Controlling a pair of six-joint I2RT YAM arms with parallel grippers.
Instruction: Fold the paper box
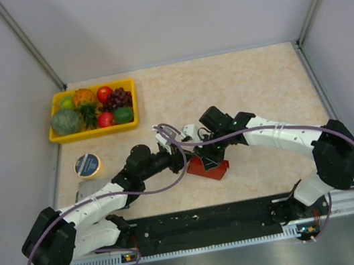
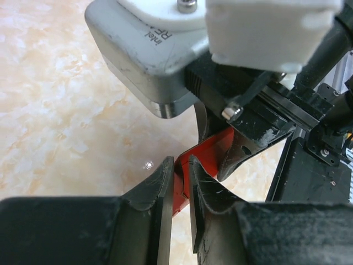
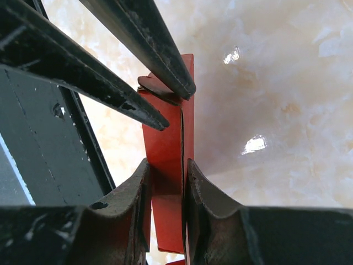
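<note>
Sitting at the far left of the table, the yellow tray is holding a heap of fruit. The red box is held up near mid-table, toward the near edge, caught between both grippers. The left gripper is closing on one edge of it; the right gripper is clamping a panel from the opposite side.

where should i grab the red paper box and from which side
Take a thin upright panel of the paper box, jaws flat against its two faces, coming in edge-on along the panel. The card stands on edge and is too thin to hold otherwise. The right gripper pinches it this way from the right; the left gripper is closing on a panel from the opposite side.
</note>
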